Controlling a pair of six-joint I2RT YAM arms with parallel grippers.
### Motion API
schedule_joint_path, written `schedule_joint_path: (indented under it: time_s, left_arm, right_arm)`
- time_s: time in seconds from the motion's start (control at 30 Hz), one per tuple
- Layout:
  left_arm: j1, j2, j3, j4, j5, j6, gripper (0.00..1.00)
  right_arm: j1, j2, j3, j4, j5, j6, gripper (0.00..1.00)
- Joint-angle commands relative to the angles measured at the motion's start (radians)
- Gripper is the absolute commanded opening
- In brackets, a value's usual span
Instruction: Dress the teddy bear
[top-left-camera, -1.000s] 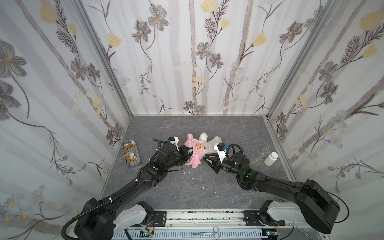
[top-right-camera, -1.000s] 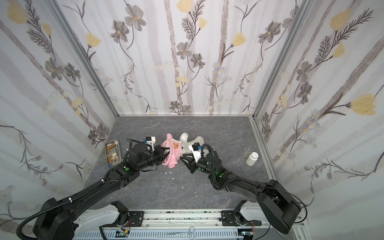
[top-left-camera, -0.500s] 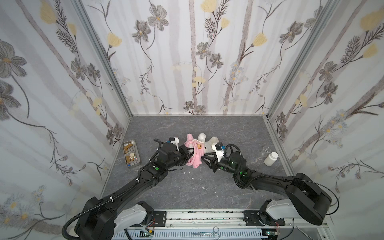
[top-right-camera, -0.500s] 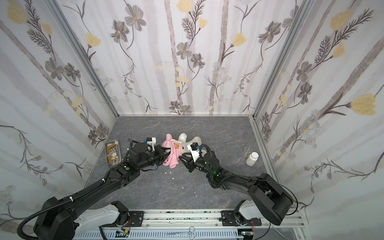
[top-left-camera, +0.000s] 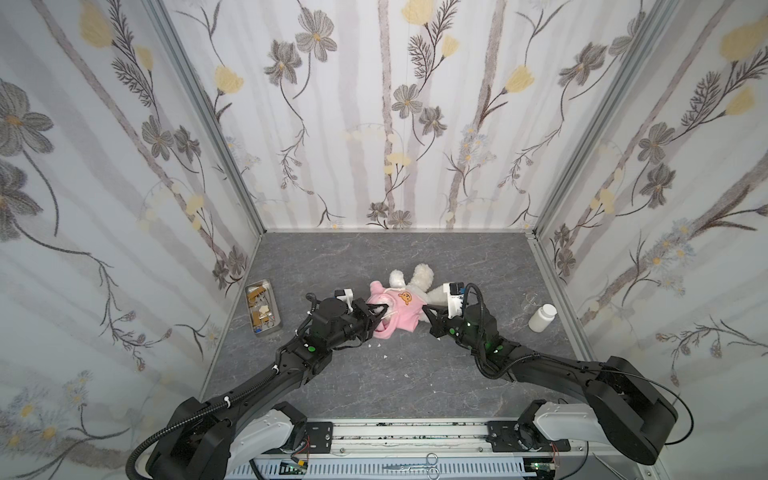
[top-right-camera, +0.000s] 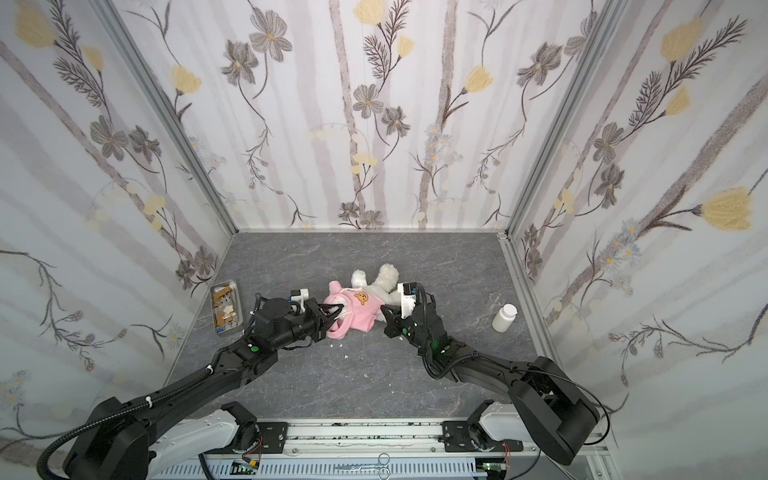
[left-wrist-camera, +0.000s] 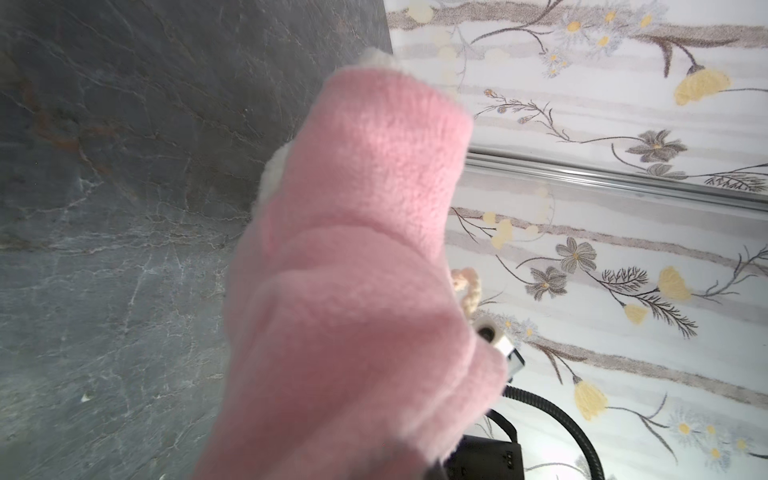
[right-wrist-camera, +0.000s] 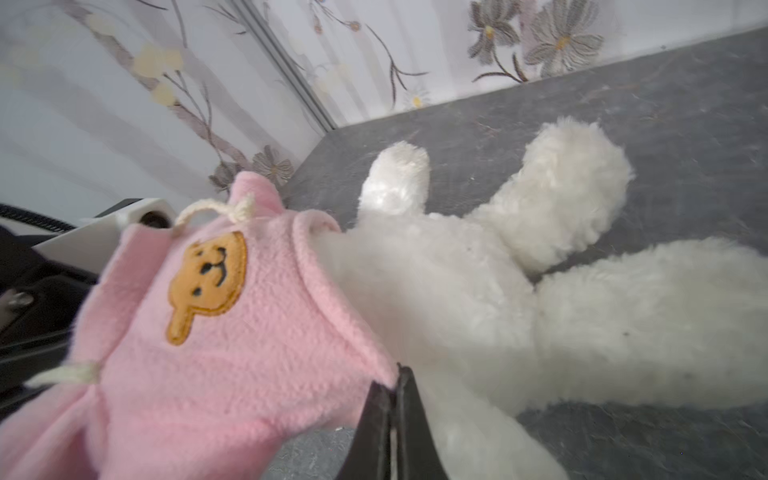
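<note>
The teddy bear (top-left-camera: 423, 275) (top-right-camera: 387, 276) lies on the grey floor with its white legs pointing to the right, one of them toward the back right. A pink hoodie (top-left-camera: 398, 311) (top-right-camera: 358, 311) with an orange bear patch covers its upper part. My left gripper (top-left-camera: 380, 309) (top-right-camera: 338, 309) is shut on the hoodie's hood end. In the left wrist view the pink hoodie (left-wrist-camera: 353, 270) hides the jaws. My right gripper (top-left-camera: 426, 309) (top-right-camera: 384, 309) (right-wrist-camera: 395, 376) is shut on the hoodie's (right-wrist-camera: 232, 340) hem, beside the bear's white belly (right-wrist-camera: 457, 291).
A metal tray (top-left-camera: 262, 307) of small parts sits by the left wall. A white bottle (top-left-camera: 542, 318) lies near the right wall, with a clear glass (top-left-camera: 530, 299) beside it. Small white scraps (top-left-camera: 386, 356) dot the floor in front of the bear.
My right gripper has moved in to the hoodie's hem and shut on it. The left gripper has stayed shut at the hood end.
</note>
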Motion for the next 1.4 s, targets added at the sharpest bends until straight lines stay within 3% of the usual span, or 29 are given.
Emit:
schedule_joint_path:
  time_s: [0.0, 0.23, 0.37, 0.43, 0.5, 0.57, 0.7, 0.8, 0.87, 0.97, 1.07, 1.17, 1.23, 1.37]
  left_arm:
    - [0.013, -0.005, -0.002, 0.152, 0.03, -0.071, 0.0]
    - [0.086, -0.052, -0.038, 0.139, 0.093, -0.022, 0.0]
    - [0.111, -0.049, -0.018, 0.137, 0.14, 0.059, 0.0]
    - [0.1, -0.027, 0.049, 0.068, 0.163, 0.195, 0.0]
    - [0.074, -0.019, 0.13, -0.067, 0.145, 0.413, 0.0]
    - [0.056, 0.008, 0.228, -0.26, 0.135, 0.664, 0.0]
    - [0.037, 0.002, 0.239, -0.309, 0.148, 1.053, 0.0]
    - [-0.004, -0.057, 0.212, -0.311, 0.097, 1.374, 0.0]
    - [-0.032, -0.083, 0.192, -0.312, 0.079, 1.62, 0.0]
    - [-0.049, -0.07, 0.165, -0.304, 0.053, 1.858, 0.0]
    - [-0.073, -0.04, 0.111, -0.278, 0.041, 2.052, 0.0]
    - [-0.089, -0.051, 0.017, -0.151, 0.014, 2.148, 0.0]
    - [-0.091, -0.073, -0.04, -0.077, 0.027, 2.184, 0.0]
    - [-0.096, -0.086, -0.077, -0.06, 0.0, 2.239, 0.0]
  right_arm:
    - [-0.043, 0.013, -0.01, -0.131, 0.214, 0.086, 0.0]
    - [-0.112, 0.064, -0.03, -0.159, 0.171, 0.097, 0.0]
    - [-0.128, 0.098, -0.056, -0.091, 0.11, 0.061, 0.0]
    - [-0.13, 0.075, -0.058, 0.011, -0.034, -0.012, 0.01]
    - [-0.128, 0.027, -0.031, 0.039, -0.205, -0.112, 0.29]
    - [-0.129, -0.053, -0.013, 0.008, -0.322, -0.199, 0.42]
    - [-0.166, -0.235, 0.013, -0.109, -0.434, -0.286, 0.49]
    - [-0.203, -0.333, 0.035, -0.128, -0.535, -0.284, 0.53]
    - [-0.234, -0.349, 0.076, -0.155, -0.563, -0.251, 0.54]
    - [-0.27, -0.285, 0.15, -0.23, -0.566, -0.169, 0.54]
    - [-0.272, -0.199, 0.195, -0.245, -0.701, -0.136, 0.49]
    - [-0.271, -0.149, 0.173, -0.181, -0.781, -0.07, 0.44]
    - [-0.267, -0.118, 0.167, -0.188, -0.802, -0.054, 0.37]
    - [-0.224, -0.072, 0.22, -0.371, -0.732, -0.138, 0.35]
